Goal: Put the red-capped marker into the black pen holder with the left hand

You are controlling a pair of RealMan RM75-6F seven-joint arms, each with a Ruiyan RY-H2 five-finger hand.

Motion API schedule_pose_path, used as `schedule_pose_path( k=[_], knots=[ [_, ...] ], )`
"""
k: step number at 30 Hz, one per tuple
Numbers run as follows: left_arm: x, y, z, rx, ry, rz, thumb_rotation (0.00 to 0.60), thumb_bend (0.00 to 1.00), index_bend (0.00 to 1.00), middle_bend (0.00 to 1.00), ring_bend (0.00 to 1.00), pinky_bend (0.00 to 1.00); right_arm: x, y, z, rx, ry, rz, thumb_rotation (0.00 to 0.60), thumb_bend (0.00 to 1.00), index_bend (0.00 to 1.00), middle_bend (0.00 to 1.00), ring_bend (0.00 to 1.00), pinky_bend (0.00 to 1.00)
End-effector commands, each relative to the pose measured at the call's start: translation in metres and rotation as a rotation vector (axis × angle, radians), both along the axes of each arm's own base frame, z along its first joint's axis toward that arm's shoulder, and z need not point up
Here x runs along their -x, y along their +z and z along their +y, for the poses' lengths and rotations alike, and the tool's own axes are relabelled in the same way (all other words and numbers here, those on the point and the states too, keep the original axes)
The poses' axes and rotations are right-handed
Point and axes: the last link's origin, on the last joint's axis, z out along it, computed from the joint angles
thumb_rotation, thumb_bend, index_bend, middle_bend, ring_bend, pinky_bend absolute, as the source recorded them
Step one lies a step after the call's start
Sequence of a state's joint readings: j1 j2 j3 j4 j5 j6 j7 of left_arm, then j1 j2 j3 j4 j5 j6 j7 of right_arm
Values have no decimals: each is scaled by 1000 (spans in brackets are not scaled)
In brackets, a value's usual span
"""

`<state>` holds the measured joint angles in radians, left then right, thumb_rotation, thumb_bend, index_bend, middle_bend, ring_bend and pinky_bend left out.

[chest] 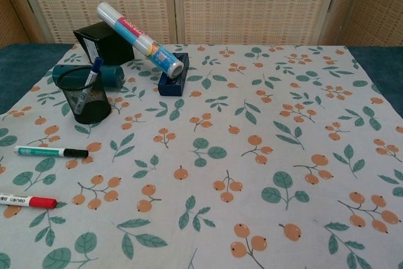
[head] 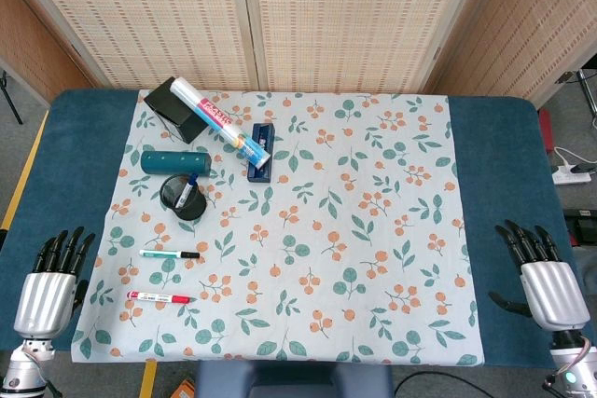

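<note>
The red-capped marker [head: 160, 296] [chest: 26, 201] lies flat on the floral cloth near its front left corner, cap pointing right. The black mesh pen holder [head: 183, 196] [chest: 82, 94] stands upright further back on the left, with a blue-capped pen inside it. My left hand [head: 51, 279] hovers open over the blue table edge, left of the marker and apart from it. My right hand [head: 545, 278] is open at the far right edge, holding nothing. Neither hand shows in the chest view.
A black-capped marker [head: 170, 253] [chest: 50, 152] lies between the red marker and the holder. Behind the holder are a teal cylinder [head: 174, 162], a black box [head: 177, 107], a white tube [head: 220, 124] leaning on it, and a dark blue block [head: 262, 163].
</note>
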<state>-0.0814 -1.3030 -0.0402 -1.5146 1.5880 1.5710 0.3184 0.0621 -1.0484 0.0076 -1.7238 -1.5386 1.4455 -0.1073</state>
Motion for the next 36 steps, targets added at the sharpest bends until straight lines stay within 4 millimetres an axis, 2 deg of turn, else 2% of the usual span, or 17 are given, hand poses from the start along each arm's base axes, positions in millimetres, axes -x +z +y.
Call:
schedule_pose_path(
  k=[1, 25, 30, 36],
  knots=[
    [0, 0, 1, 0, 0, 0, 600, 349, 105, 16, 17, 115, 0, 0, 0, 0, 1, 0, 600, 0, 99, 36, 100, 19],
    [-7, -2, 0, 21, -9, -21, 600, 350, 105, 16, 17, 115, 0, 1, 2, -1, 0, -2, 600, 0, 100, 35, 100, 19],
    [-22, -16, -13, 103, -21, -108, 600, 350, 114, 23, 17, 114, 0, 3, 2, 6, -3, -7, 600, 0, 100, 36, 100, 20],
    [-49, -48, -47, 255, -9, -259, 600, 350, 140, 54, 17, 115, 2, 2, 1, -5, -5, -13, 600, 0, 102, 35, 100, 20]
  ],
)
